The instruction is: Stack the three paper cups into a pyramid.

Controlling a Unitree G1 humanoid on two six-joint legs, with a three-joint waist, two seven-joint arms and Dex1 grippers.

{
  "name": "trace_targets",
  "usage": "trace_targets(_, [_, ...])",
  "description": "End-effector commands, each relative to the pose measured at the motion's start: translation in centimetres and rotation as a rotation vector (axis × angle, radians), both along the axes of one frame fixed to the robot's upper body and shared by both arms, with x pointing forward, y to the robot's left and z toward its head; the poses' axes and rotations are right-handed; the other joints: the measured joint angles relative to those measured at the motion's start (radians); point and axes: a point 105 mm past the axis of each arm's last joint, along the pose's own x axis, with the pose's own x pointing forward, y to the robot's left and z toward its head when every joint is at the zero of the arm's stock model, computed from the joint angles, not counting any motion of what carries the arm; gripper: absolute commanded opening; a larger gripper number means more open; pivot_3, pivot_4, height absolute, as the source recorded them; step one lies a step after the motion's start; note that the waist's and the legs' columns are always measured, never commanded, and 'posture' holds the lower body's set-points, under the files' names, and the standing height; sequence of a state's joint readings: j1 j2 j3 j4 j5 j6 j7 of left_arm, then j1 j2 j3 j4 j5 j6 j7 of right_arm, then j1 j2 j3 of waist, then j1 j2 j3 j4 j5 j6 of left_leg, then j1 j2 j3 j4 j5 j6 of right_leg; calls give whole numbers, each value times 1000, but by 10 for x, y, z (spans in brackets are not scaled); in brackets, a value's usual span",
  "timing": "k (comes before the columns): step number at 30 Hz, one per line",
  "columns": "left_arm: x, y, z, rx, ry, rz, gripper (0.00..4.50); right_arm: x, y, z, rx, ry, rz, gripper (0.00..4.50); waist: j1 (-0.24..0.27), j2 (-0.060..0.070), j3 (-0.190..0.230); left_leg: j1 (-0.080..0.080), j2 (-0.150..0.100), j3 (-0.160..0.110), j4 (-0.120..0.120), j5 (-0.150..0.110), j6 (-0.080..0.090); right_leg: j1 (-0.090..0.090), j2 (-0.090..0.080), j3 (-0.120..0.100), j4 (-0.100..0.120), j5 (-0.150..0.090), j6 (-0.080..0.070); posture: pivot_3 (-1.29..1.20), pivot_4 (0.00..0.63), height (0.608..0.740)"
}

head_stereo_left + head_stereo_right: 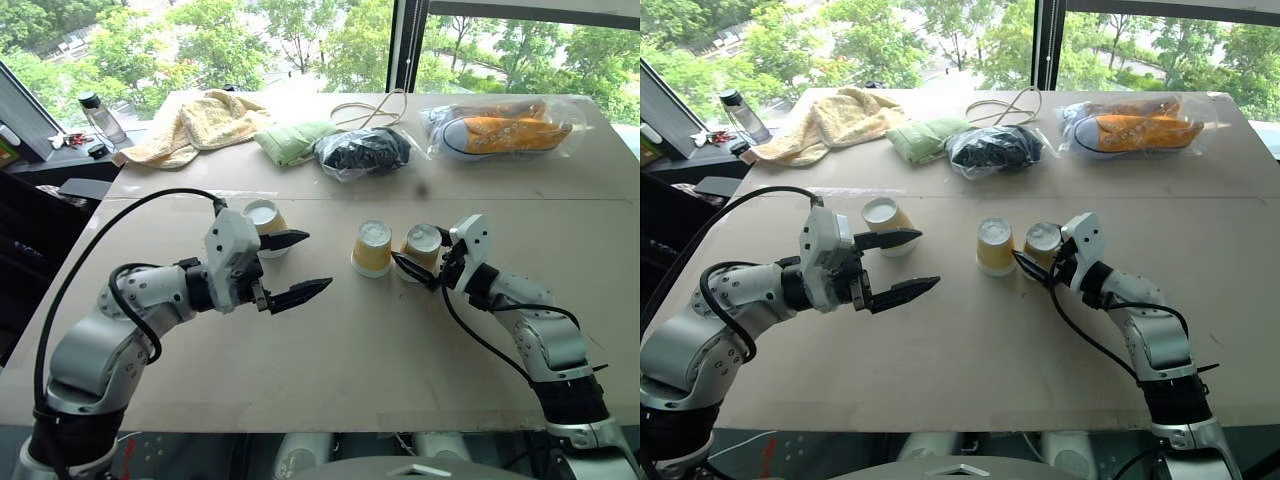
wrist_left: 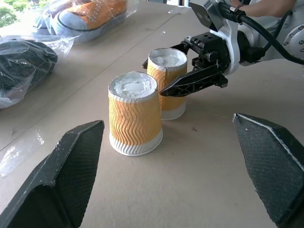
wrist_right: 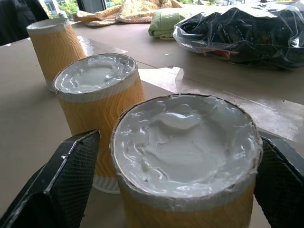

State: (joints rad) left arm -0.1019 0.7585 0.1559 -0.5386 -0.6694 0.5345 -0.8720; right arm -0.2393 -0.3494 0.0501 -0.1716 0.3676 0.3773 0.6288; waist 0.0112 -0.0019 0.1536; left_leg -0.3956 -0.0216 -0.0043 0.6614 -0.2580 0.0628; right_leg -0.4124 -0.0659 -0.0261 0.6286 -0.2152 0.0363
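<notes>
Three paper cups stand upside down on the brown table (image 1: pixel 330 380), white bases up, ribbed yellow-orange sides. The left cup (image 1: pixel 264 220) sits just behind the upper finger of my left gripper (image 1: pixel 316 262), which is open and holds nothing. The middle cup (image 1: pixel 372 248) and the right cup (image 1: pixel 423 247) stand side by side, nearly touching. My right gripper (image 1: pixel 420 250) straddles the right cup, its black fingers (image 3: pixel 71 175) on either side with a slight gap, so it is open. That cup (image 3: pixel 185 152) rests on the table. The left wrist view shows the middle cup (image 2: pixel 134 114) nearest.
Along the table's far side lie a yellow towel (image 1: pixel 200 120), a green cloth (image 1: pixel 290 140), a black bundle in a plastic bag (image 1: pixel 362 150), bagged orange shoes (image 1: pixel 500 128) and a looped cord (image 1: pixel 370 108). A bottle (image 1: pixel 100 115) stands off the far left corner.
</notes>
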Motion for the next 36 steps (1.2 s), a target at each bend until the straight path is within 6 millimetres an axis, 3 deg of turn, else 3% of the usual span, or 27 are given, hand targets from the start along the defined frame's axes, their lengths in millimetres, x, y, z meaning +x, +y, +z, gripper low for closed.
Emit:
trace_targets(1, [-4,2,13,-59,-94,39,4500,-2,-12,35,69,-117,15,4461,1,0,0,0,0,0,0,0,0,0,0,0,0,0,0,0,150,740])
trace_targets(4, [-14,-2,4,-86,-87,59,4500,-9,-25,52,82,-174,57,4461,0,0,0,0,0,0,0,0,0,0,-1,0,0,0,0,0,150,740])
trace_targets(9, [-10,11,11,-118,-212,206,4500,-16,-31,80,151,-223,118,4461,2,0,0,0,0,0,0,-1,1,0,-3,-2,-1,0,0,0,150,740])
trace_targets(14, [3,41,-2,-146,-256,473,4500,-33,-26,96,164,-265,256,4461,3,0,0,0,0,0,0,-1,1,0,-4,-2,-1,0,0,0,150,740])
trace_targets(19, [23,67,-16,-155,-274,749,4500,-44,-26,102,164,-320,332,4461,6,-2,0,-1,-1,-1,0,-1,1,1,-5,-3,-1,0,0,0,150,740])
trace_targets(23, [41,79,-13,-204,-300,873,4500,-50,-28,98,125,-324,373,4461,9,-3,1,-1,-1,-1,1,-1,1,1,-5,-4,-1,0,0,0,150,740])
trace_targets(28, [58,76,-22,-207,-274,865,4500,-52,-37,92,79,-320,363,4461,6,-3,0,-1,-1,-2,1,-1,1,1,-5,-4,-1,1,0,0,150,740])
trace_targets(36, [75,70,-29,-223,-248,806,4500,-60,-68,82,2,-278,306,4461,8,-4,1,-1,-1,-2,1,-1,1,1,-5,-5,-1,1,0,0,150,740])
